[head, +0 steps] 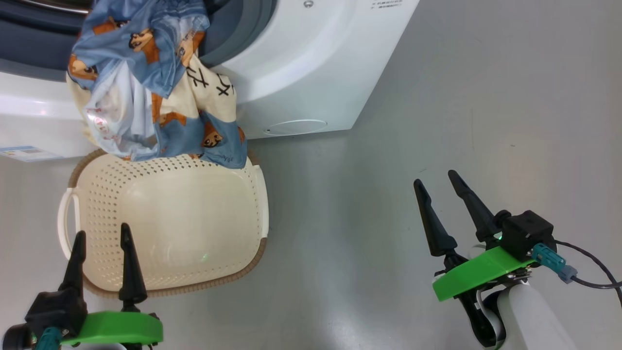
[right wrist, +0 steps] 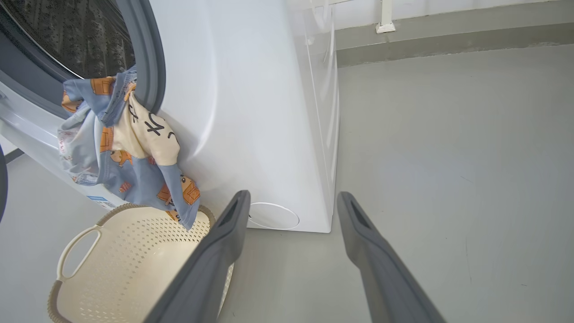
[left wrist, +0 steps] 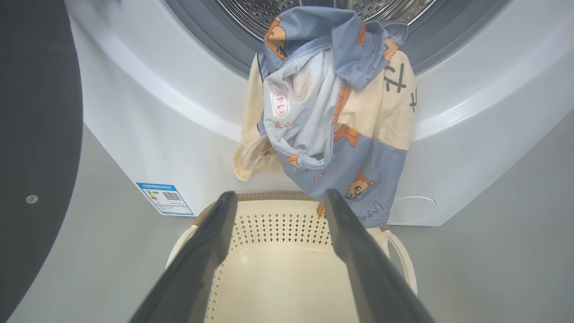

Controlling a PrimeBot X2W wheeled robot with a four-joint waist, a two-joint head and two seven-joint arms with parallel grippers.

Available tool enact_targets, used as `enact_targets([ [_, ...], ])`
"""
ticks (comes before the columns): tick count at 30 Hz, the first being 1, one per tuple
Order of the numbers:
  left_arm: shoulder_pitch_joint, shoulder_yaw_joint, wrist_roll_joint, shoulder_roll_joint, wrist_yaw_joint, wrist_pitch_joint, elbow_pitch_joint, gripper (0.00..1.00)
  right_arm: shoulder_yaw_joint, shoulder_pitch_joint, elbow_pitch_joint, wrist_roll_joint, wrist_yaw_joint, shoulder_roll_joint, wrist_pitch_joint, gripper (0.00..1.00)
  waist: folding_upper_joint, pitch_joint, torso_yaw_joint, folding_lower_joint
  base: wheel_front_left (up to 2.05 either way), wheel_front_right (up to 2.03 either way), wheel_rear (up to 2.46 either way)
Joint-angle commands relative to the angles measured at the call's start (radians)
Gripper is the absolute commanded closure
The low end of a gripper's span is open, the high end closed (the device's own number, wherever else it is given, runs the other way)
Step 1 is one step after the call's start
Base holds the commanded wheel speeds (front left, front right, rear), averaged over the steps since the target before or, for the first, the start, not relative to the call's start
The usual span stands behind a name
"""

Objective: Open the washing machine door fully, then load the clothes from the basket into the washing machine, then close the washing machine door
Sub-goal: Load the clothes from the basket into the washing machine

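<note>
We are finding the washing machine door (left wrist: 36,134) open at nine o'clock, the basket (head: 184,218) empty, and the clothes (head: 155,87) dangling half out of the washing machine (head: 311,73) at twelve. The left gripper (head: 103,231) and right gripper (head: 435,179) are standing apart, holding nothing. We are judging that tucking in and closing remain.

A smooth grey floor (head: 486,97) stretches out before me, glossy under the light and marked with a few faint scuffs and dark specks. At its far edge it meets a grey skirting band (right wrist: 448,33) below a white wall (right wrist: 471,5), where a white upright post (right wrist: 384,15) ends in a small square foot.
</note>
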Motion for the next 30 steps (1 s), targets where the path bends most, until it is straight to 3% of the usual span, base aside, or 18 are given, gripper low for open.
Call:
enact_targets([
  [1,0.005,0.03,0.011,0.008,-0.004,-0.006,-0.014,0.0,0.029,0.032,-0.017,0.0,0.002,0.002,-0.012,0.0,0.0,-0.002,-0.002,0.0,0.0,0.0,0.0],
  [18,-0.11,0.013,-0.008,-0.005,-0.05,-0.006,0.104,0.0,0.021,0.033,-0.029,-0.003,0.002,-0.008,-0.012,0.0,0.0,0.035,-0.01,0.0,0.0,0.0,0.0],
  [30,-0.369,0.026,-0.059,-0.011,-0.105,-0.006,0.358,0.0,0.021,0.003,-0.048,-0.009,0.002,-0.013,-0.012,0.0,0.0,0.141,-0.027,0.0,0.0,0.0,0.0],
])
